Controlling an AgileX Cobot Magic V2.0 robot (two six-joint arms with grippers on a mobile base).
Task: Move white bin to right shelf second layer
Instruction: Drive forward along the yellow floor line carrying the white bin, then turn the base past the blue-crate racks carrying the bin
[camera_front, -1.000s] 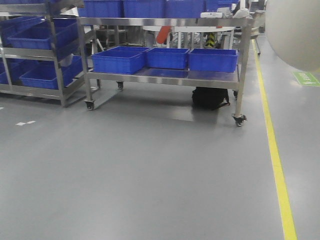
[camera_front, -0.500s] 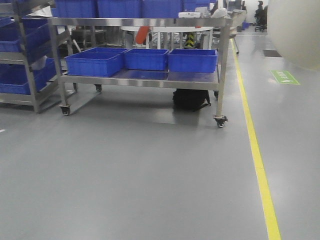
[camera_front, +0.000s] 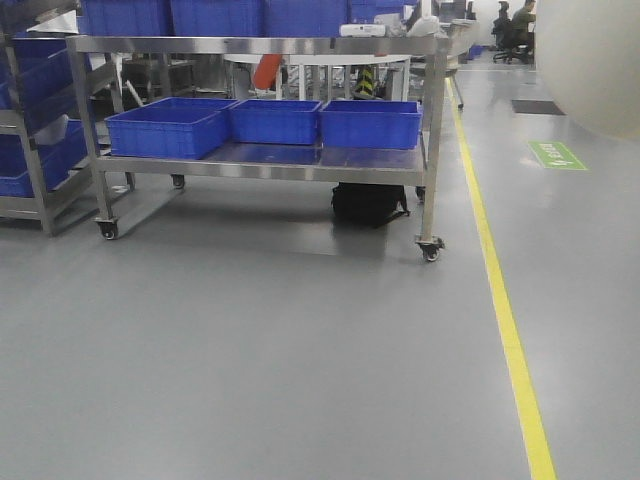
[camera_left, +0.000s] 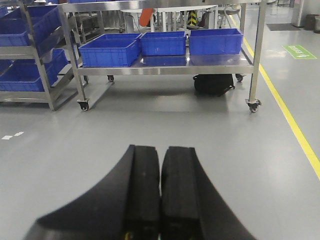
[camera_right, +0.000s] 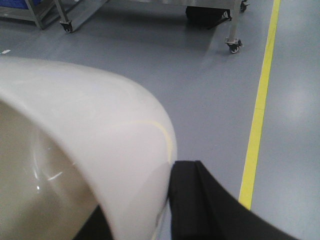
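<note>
My right claw (camera_right: 172, 185) is clamped on the rim of the white bin (camera_right: 90, 125). One black finger (camera_right: 200, 200) lies against the outside of the wall, and I judge the other to be inside, though the tub hides it. Pinching the rim is the only sound hold, since the bin has no handles and its glossy sides taper away. The bin hangs up in the air from this claw, well clear of the floor (camera_front: 250, 350), its open mouth turned toward my wrist camera.

My left claw (camera_left: 161, 150) is closed with its two fingers pressed together and nothing between them. It points almost level and forward, out of the way, since one claw is enough for so light a tub.

Well ahead of both claws stands a wheeled steel table (camera_front: 260, 45) carrying blue crates (camera_front: 165, 130) on its lower level, with a black bag (camera_front: 368, 203) beneath it. A yellow floor line (camera_front: 500, 300) runs past to the right of my right claw.

The right shelf second layer, with its rollers, is in none of my views, so I judge the carry unfinished and the placing yet to come.
</note>
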